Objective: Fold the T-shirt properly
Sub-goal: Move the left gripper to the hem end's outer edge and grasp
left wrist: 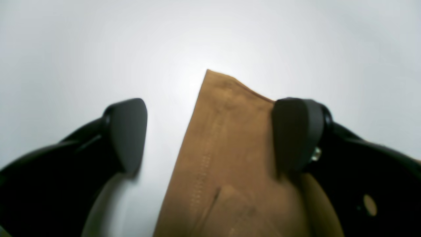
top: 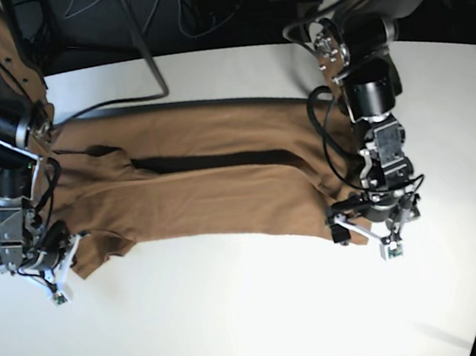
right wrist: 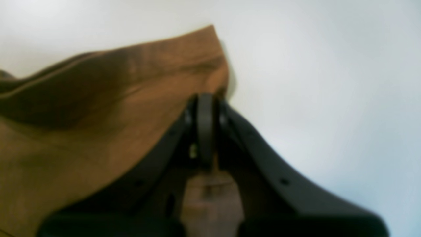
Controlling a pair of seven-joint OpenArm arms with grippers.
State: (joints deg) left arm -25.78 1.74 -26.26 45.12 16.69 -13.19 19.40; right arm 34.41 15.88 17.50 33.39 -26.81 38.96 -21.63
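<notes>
Base view: T-shirt (top: 212, 181) spread lengthwise across white table (top: 265, 315), partly folded, dark shadowed fold line along its middle
Left gripper (left wrist: 210, 135): jaws wide apart, low over one corner of the shirt; one finger over bare table, the other over cloth, nothing clamped
Right gripper (right wrist: 205, 128): jaws pressed together on the shirt edge, cloth bunched and lifted beside it, wrist view blurry
Shirt ends: one at each arm, near table edge side
</notes>
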